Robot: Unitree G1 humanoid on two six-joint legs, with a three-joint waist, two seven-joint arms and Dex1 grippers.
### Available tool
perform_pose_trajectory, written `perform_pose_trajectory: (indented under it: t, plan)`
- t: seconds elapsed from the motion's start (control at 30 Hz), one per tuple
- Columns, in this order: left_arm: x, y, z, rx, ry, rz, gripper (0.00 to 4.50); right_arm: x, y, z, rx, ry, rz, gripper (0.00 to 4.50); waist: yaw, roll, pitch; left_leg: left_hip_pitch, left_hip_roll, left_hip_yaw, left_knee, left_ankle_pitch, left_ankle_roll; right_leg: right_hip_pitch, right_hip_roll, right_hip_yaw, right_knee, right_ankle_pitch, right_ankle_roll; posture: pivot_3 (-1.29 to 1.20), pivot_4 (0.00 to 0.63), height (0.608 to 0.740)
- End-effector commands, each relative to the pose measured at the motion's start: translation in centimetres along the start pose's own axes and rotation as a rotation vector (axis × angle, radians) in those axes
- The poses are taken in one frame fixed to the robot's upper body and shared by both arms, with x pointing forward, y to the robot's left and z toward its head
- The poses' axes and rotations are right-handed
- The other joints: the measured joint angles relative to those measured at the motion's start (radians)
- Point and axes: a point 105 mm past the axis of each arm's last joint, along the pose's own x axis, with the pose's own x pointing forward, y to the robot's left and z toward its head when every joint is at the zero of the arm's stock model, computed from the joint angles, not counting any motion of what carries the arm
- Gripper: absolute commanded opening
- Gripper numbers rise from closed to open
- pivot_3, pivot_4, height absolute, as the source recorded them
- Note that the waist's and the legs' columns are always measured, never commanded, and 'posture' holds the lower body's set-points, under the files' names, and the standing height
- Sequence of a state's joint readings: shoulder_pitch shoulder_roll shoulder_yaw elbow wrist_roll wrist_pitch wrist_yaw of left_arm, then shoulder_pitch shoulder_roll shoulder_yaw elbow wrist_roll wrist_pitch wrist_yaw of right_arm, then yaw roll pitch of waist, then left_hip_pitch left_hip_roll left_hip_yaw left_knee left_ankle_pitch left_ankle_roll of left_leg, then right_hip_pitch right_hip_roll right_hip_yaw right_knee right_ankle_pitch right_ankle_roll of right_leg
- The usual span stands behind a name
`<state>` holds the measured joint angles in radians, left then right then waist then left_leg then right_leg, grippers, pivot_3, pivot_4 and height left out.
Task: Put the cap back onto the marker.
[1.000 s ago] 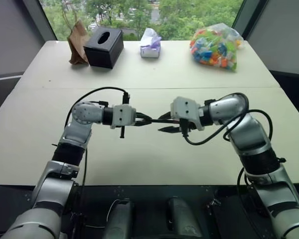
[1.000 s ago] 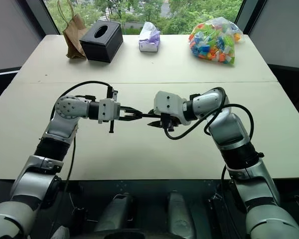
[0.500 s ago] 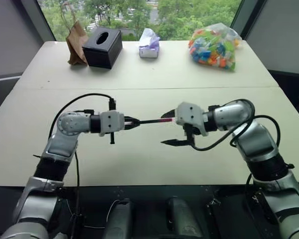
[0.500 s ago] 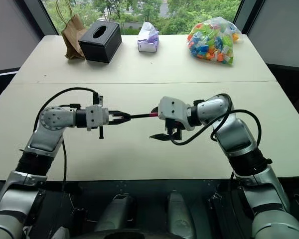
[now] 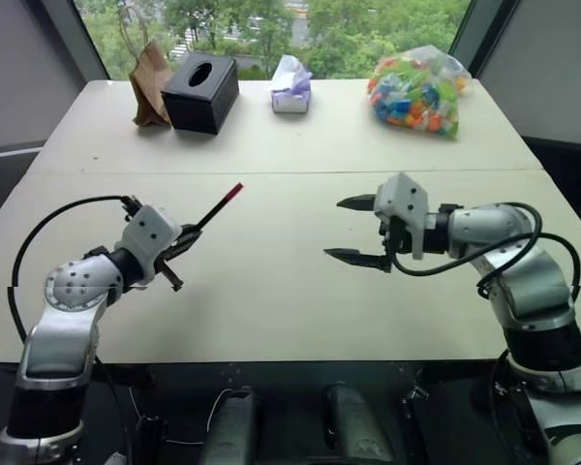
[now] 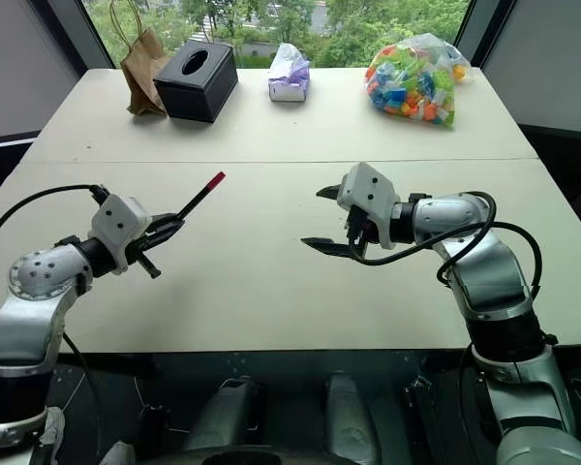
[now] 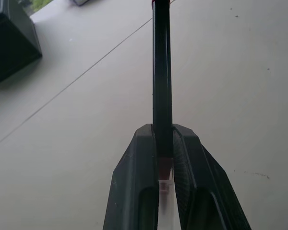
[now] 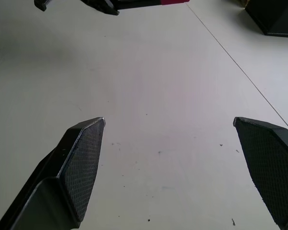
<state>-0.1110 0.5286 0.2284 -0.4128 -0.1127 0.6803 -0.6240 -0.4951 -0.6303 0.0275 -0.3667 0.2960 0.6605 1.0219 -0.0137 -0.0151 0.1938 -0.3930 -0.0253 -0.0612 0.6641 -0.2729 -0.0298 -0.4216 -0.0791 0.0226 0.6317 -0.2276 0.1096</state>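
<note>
On the left, the left pincer (image 5: 181,241) is clamped on the marker (image 5: 211,209), gripping it at its near end. The slim black marker sticks out from between the fingers and slants up and away, held clear above the surface (image 5: 271,291). The cap (image 5: 233,191), a small red piece, sits on the marker's far tip. In the left wrist view the black barrel (image 7: 162,72) runs straight out from between the two closed fingers (image 7: 134,187), with a reddish and whitish bit showing in the gap where they pinch it.

At the far edge of the surface, from left to right, stand a brown paper bag (image 5: 151,82), a black tissue box (image 5: 202,91), a small white and purple packet (image 5: 291,84) and a clear bag of colourful pieces (image 5: 418,90). A seam crosses the surface from side to side between these things and the arms.

On the right, the right pincer (image 5: 354,231) hangs above the surface, well apart from the marker, with its fingers spread wide and nothing between them. It points toward the left arm. The right wrist view shows its two textured pads (image 8: 84,163) far apart over bare surface, and beyond them the left pincer (image 8: 103,5) with the red cap (image 8: 174,2).
</note>
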Motion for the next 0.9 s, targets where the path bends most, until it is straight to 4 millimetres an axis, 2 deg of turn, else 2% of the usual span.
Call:
perform_pose_trajectory:
  t: [0.03, 0.27, 0.43, 0.6, 0.67, 0.73, 0.9]
  plan:
    - [-1.2, 1.5, -1.3, -0.172, 0.084, 0.219, 0.0, -0.8, 0.4, 2.7, 0.006, -0.118, -0.021, 4.43, 0.001, 0.0, 0.0, 0.001, 0.0, 0.0, 0.0, 0.0, 0.0, 0.0, 0.0, 0.0, 0.0, 0.0, 0.0, 0.0, 0.15, 0.74]
    - [-1.7, 1.8, -4.0, -0.297, 0.222, 0.309, 0.0, -1.7, 0.5, 3.9, 0.033, -0.156, -0.034, 4.43, 0.002, -0.001, 0.0, 0.002, -0.001, 0.0, 0.001, 0.0, -0.001, 0.001, 0.001, 0.0, 0.0, 0.0, 0.0, 0.0, 0.15, 0.74]
    - [-1.7, 1.9, -4.9, -0.336, 0.268, 0.329, 0.0, -2.0, 0.6, 4.2, 0.03, -0.152, -0.041, 4.43, 0.001, 0.0, -0.001, 0.002, -0.001, 0.0, 0.001, 0.0, -0.001, 0.001, 0.001, 0.0, 0.0, 0.0, -0.001, 0.0, 0.15, 0.74]
    - [-1.8, 1.0, -5.8, -0.458, 0.313, 0.307, 0.0, -1.9, 0.7, 4.3, 0.025, -0.147, -0.048, 4.43, 0.0, 0.0, -0.001, 0.002, -0.001, 0.0, 0.001, 0.0, -0.001, 0.002, 0.001, 0.0, 0.0, 0.0, -0.001, 0.0, 0.15, 0.74]
    - [-1.9, 0.7, -5.9, -0.494, 0.326, 0.304, 1.03, -1.9, 0.7, 4.3, 0.023, -0.147, -0.048, 4.46, 0.0, 0.0, -0.001, 0.002, -0.001, 0.0, 0.001, 0.0, -0.001, 0.002, 0.001, 0.0, 0.0, 0.0, -0.001, 0.0, 0.15, 0.74]
    - [-2.0, 0.6, -6.0, -0.52, 0.334, 0.302, 1.84, -1.8, 0.7, 4.3, 0.021, -0.146, -0.047, 4.46, 0.0, 0.0, -0.001, 0.002, -0.001, 0.0, 0.001, 0.0, -0.001, 0.002, 0.001, 0.0, 0.0, 0.0, -0.001, 0.0, 0.15, 0.74]
    - [-2.1, 0.8, -5.2, -0.525, 0.322, 0.301, 4.46, -1.4, 0.8, 4.1, 0.017, -0.142, -0.036, 4.46, -0.003, 0.0, -0.001, 0.002, -0.001, 0.0, 0.001, 0.0, -0.001, 0.002, 0.001, 0.0, 0.0, 0.0, -0.001, 0.0, 0.15, 0.74]
